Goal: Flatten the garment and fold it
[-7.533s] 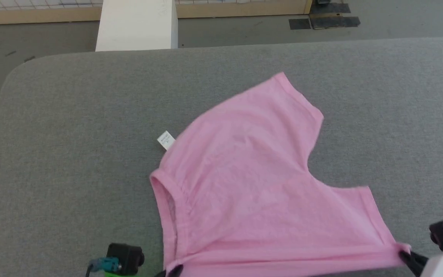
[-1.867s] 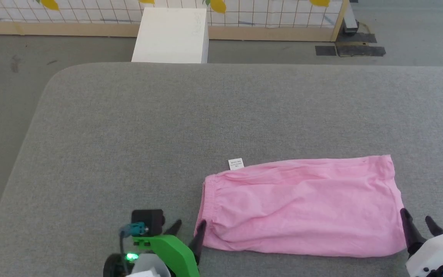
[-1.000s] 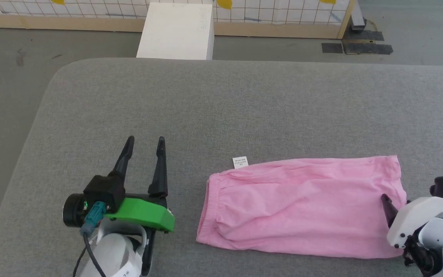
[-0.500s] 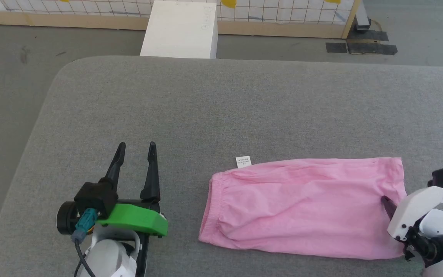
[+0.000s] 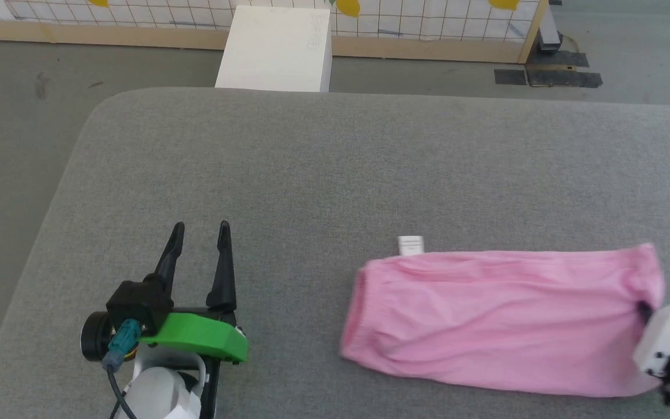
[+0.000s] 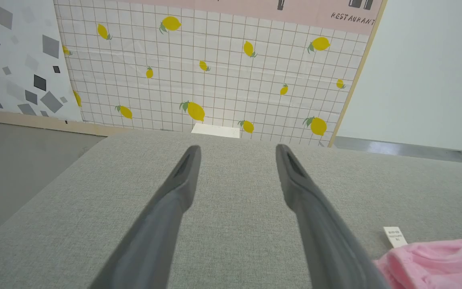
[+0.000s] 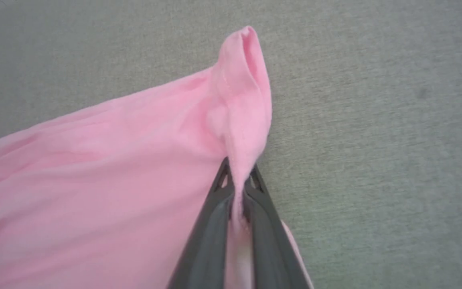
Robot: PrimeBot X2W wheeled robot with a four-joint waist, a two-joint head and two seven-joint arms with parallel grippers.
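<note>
Light-pink thin fabric garment point(image 5: 503, 320), folded into a long band, lies front-right on the grey cloth-covered table point(image 5: 312, 169), small white tag point(image 5: 410, 245) at its far edge. Since half a sec ago it's slid right: R gripper point(image 7: 237, 174) now clamped on its right hem, bunching it. L gripper point(image 5: 201, 227) hovers, fingers apart, well left. Beyond: white box point(image 5: 277, 49), lemon-print grid wall point(image 6: 215, 72).
</note>
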